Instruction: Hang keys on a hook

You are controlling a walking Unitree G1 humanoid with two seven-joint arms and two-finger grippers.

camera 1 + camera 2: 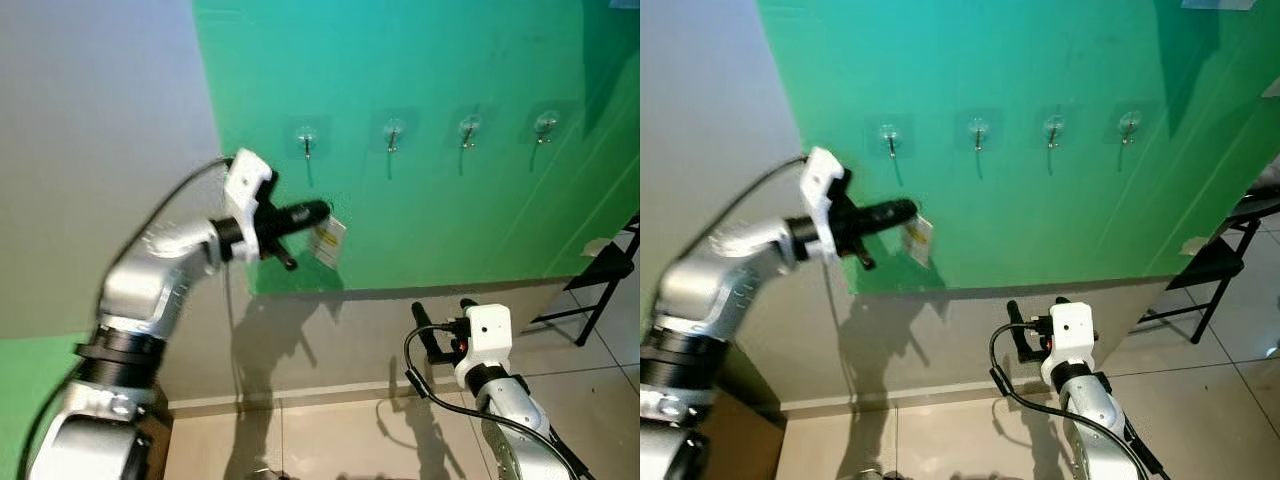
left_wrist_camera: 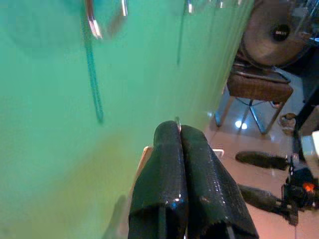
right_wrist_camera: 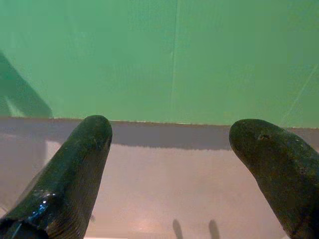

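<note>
Against the green wall panel (image 1: pixel 450 200), the left gripper (image 1: pixel 318 210) is raised with its fingers pressed together, pinching the keys (image 1: pixel 328 241); a pale tag hangs from its tip, just below and a little right of the leftmost hook (image 1: pixel 306 140). Three more hooks run to the right along the same row, the nearest being the second hook (image 1: pixel 393 134). To do this well, the ring should be lifted above the hook's tip, brought close to the panel, then lowered so the hook threads it before the fingers part. From the left wrist view only a thin sliver of metal shows between the fingers (image 2: pixel 167 164), so the ring's angle is probably hard to judge. The right gripper (image 1: pixel 442 318) waits low, fingers spread, well apart from the hooks.
</note>
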